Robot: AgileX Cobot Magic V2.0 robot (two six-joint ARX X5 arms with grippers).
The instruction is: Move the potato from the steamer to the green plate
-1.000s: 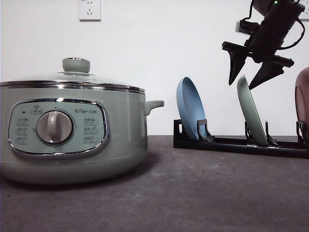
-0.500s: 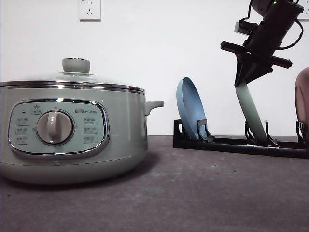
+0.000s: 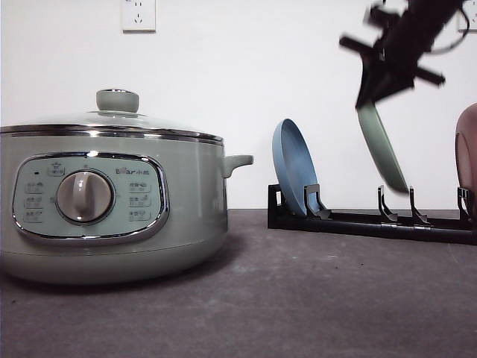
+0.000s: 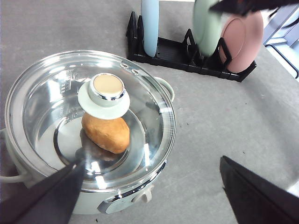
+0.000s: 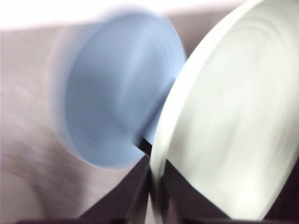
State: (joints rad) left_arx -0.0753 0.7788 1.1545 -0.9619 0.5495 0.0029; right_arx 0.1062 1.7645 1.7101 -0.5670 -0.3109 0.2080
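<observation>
Half a second ago the green plate [image 3: 381, 145] stood in the black rack [image 3: 358, 221]; now it hangs tilted above its slot, clear of the rack, pinched at its upper rim by the right gripper [image 3: 370, 91]; the steamer [image 3: 112, 201] on the left is unchanged, glass lid [image 4: 88, 119] on, the potato [image 4: 106, 133] lying inside; the left gripper [image 4: 154, 186] is spread wide above the pot; the blue plate [image 3: 292, 175] stands in the rack's left slot; the pink plate [image 4: 239, 42] at its right end.

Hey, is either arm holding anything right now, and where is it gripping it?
The right tool is shut on the green plate, pinching its upper rim, with the plate lifted clear of the rack. The left tool is open, holding nothing.
</observation>
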